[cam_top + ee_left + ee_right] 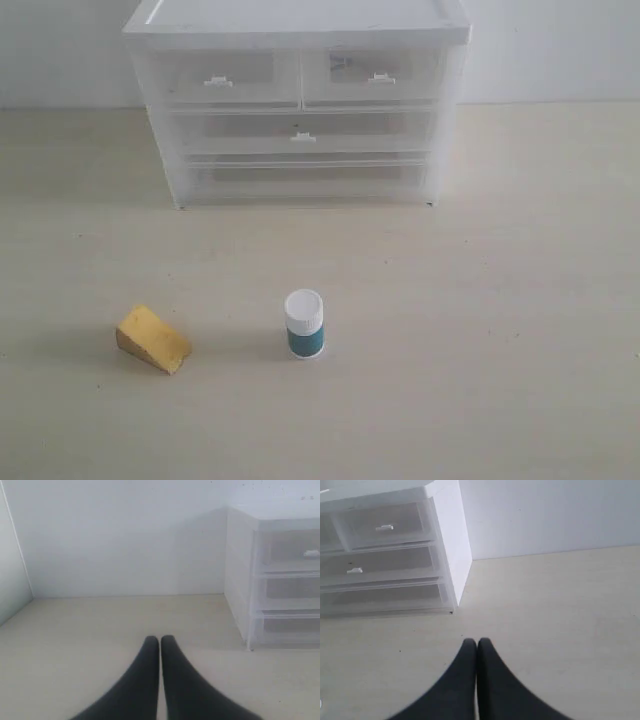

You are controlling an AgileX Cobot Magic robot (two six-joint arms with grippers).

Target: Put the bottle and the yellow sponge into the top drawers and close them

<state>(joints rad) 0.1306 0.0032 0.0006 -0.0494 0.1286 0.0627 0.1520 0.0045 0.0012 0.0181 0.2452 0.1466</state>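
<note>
Table: pale beige matte top with a few faint dark specks, running back to the wall.
Wall: plain white, meeting the table in a straight seam behind the unit.
Drawer unit: white plastic frame with a flat rimmed top, standing at the far middle of the table, near the wall.
Full-width drawers: 2, translucent, stacked in the lower part of the unit, both closed.
Middle drawer, with 1 small white handle at its centre.
Bottom drawer, its handle too faint to make out.
Side panel: pale grey upright surface joining the wall at a corner.
</note>
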